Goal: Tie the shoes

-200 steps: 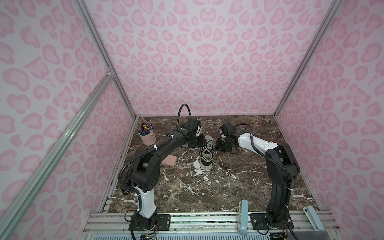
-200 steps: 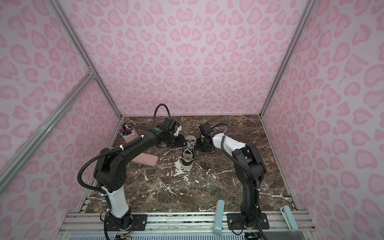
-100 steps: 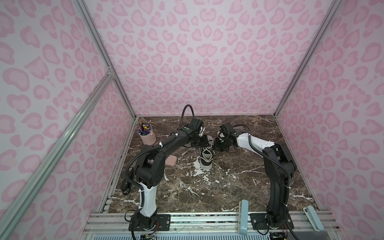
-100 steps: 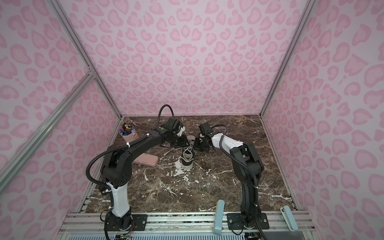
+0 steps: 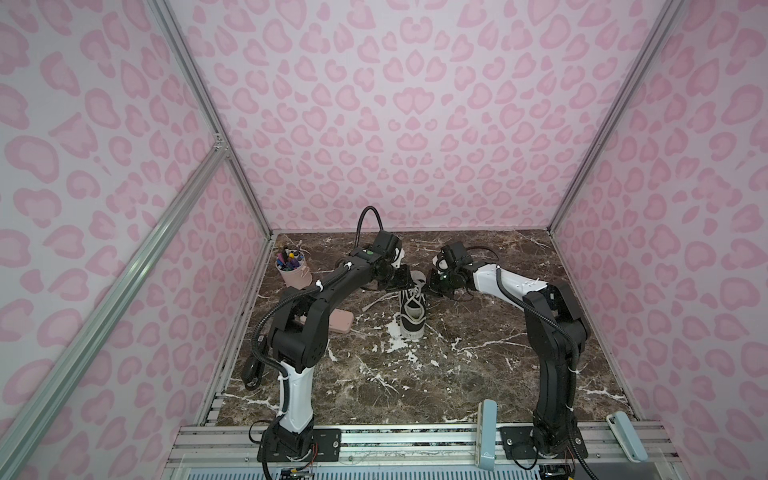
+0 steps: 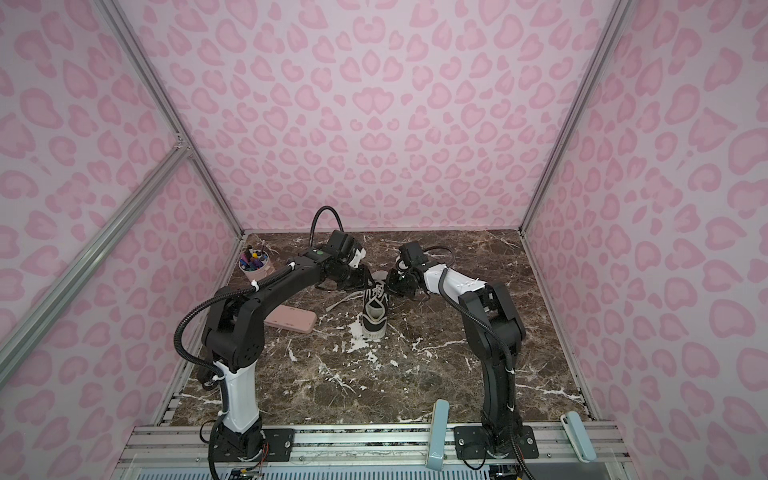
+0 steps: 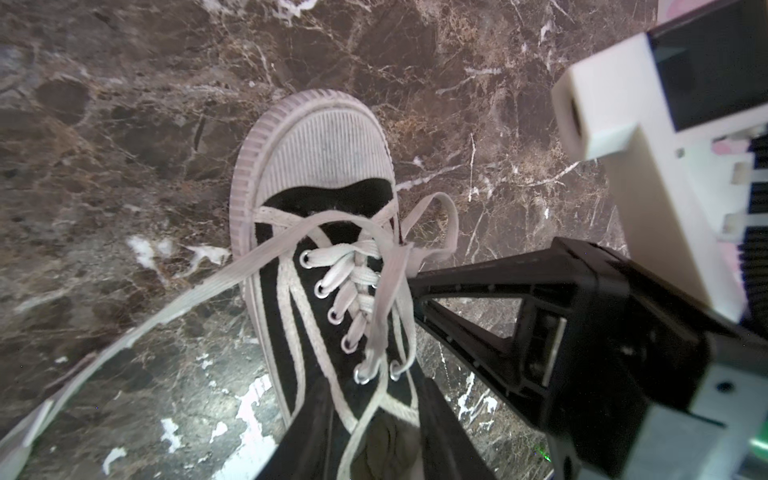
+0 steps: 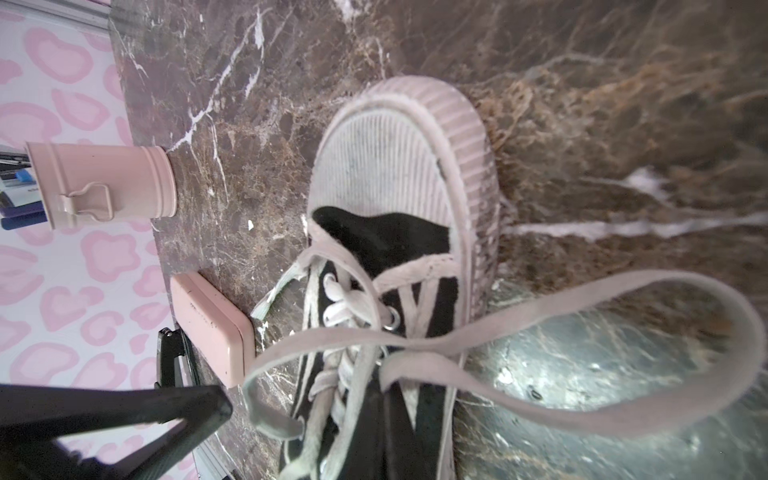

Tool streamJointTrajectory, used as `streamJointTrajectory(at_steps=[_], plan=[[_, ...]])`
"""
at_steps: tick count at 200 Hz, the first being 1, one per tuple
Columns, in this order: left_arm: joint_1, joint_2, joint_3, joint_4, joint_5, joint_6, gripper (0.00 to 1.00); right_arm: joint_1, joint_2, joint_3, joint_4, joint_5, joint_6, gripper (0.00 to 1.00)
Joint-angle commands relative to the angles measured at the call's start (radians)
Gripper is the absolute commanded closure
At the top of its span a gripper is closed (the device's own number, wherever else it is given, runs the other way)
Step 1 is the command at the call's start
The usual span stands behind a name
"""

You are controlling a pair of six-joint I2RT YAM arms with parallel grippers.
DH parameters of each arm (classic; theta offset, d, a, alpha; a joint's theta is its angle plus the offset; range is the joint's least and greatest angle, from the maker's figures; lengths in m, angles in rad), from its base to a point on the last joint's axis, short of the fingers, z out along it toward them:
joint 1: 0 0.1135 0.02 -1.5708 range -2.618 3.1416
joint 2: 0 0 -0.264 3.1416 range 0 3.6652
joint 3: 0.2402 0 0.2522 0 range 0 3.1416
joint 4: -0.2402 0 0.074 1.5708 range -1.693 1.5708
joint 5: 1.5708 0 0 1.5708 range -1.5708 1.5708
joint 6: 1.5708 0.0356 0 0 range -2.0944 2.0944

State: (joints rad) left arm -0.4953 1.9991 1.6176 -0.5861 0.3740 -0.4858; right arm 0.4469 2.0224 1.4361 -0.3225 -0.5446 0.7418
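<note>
Marbled brown worktop [image 5: 415,374], pink-spotted walls [image 5: 415,124]. Black canvas sneaker [image 5: 411,309] stood mid-worktop, unknotted. My right claw [image 7: 415,277] was clamped on a white lace [image 7: 390,299]; my left claw [image 5: 402,281] hovered beside, grip unclear. Likely the first crossing; next, my left would need to catch the other lace [image 7: 187,299].

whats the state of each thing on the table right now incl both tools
sneaker, upright on its sole, untied
laces, threaded, one loop raised, no bow
left tool, open beside the sneaker
right tool, shut on the laces' loop
pen cup, upright, filled
pink case, lying flat
</note>
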Motion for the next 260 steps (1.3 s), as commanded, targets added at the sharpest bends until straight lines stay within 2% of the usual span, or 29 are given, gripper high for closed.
streamJointTrajectory(at_steps=[1, 67, 122, 130, 193, 260], plan=[[0.001, -0.002, 0.007, -0.008, 0.013, 0.010, 0.62, -0.001, 0.006, -0.018, 0.057, -0.032, 0.020, 0.95], [0.000, -0.013, -0.016, 0.011, 0.034, -0.002, 0.62, -0.011, -0.017, -0.102, 0.239, -0.107, 0.098, 0.95], [0.000, -0.031, -0.039, 0.042, 0.053, -0.026, 0.62, -0.016, -0.019, -0.133, 0.319, -0.154, 0.135, 0.96], [0.000, -0.030, -0.038, 0.045, 0.059, -0.028, 0.68, -0.017, -0.020, -0.142, 0.346, -0.165, 0.149, 0.96], [0.000, -0.033, -0.054, 0.058, 0.071, -0.037, 0.71, -0.027, -0.042, -0.203, 0.465, -0.215, 0.213, 0.96], [0.002, -0.052, -0.083, 0.071, 0.071, -0.042, 0.73, -0.040, -0.039, -0.297, 0.717, -0.278, 0.368, 0.96]])
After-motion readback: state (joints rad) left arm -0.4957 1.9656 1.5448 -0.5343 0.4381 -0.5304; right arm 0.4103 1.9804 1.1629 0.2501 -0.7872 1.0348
